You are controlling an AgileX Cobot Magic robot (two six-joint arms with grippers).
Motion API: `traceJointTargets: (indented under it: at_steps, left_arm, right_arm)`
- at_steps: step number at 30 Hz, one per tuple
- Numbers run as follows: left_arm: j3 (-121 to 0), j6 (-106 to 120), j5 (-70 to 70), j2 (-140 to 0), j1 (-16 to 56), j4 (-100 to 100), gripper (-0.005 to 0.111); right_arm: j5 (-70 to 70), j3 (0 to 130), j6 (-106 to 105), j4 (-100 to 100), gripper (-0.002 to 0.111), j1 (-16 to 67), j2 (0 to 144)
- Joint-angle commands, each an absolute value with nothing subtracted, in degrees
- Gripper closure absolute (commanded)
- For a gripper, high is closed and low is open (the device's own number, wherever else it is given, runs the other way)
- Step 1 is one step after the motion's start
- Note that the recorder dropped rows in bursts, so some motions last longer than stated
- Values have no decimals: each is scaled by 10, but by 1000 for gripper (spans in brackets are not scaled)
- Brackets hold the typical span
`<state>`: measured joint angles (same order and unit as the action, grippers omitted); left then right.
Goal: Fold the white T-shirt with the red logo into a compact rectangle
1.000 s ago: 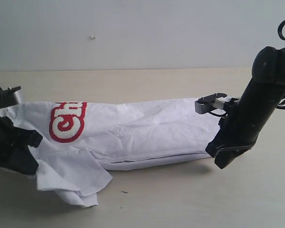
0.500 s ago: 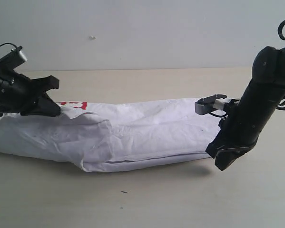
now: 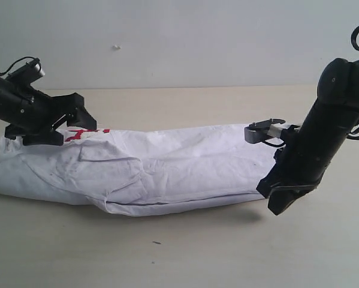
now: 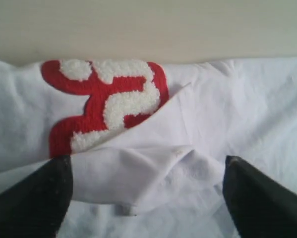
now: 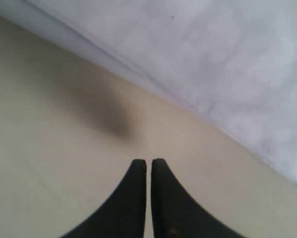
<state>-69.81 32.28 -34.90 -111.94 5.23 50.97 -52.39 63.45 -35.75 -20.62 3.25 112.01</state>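
Observation:
The white T-shirt [image 3: 167, 165] lies as a long band across the table. A flap is folded over its left part, so only a sliver of the red logo [image 3: 82, 132] shows there. In the left wrist view the red logo [image 4: 106, 101] is half covered by that flap of the white T-shirt [image 4: 153, 173]. My left gripper [image 3: 83, 116] hovers over the flap's far edge, open wide [image 4: 147, 163], with loose cloth lying between its fingers [image 4: 36, 198]. My right gripper [image 3: 279, 206] is shut [image 5: 148, 161] and empty, just off the shirt's right end [image 5: 222, 59], above bare table.
The beige table [image 3: 185, 258] runs in front of the shirt and behind it to the pale wall [image 3: 179, 42]. A small dark speck [image 3: 156, 242] lies on the table near the front.
My left gripper lifted the lower-left flap, carried it back over the logo, then opened and let it go. The right arm has stayed still.

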Motion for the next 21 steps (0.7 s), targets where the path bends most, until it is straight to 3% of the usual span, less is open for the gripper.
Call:
traceJointTargets:
  at_steps: [1, 5, 7, 17, 21]
  left_arm:
    - [-702, 326, -382, -1114, 51, 514, 38]
    - [-702, 326, -450, -1114, 51, 504, 67]
    - [-702, 326, -462, -1114, 51, 489, 75]
    - [-689, 280, -454, -1091, 51, 342, 79]
    - [-685, 267, -416, -1101, 52, 336, 96]
  right_arm:
    - [-527, 632, -363, -210, 103, 33, 1113]
    - [-528, 632, -363, -210, 103, 33, 1113]
    - [-528, 632, -363, -210, 103, 33, 1113]
    - [-537, 632, -363, -210, 103, 33, 1113]
    - [-535, 632, -363, -210, 103, 33, 1113]
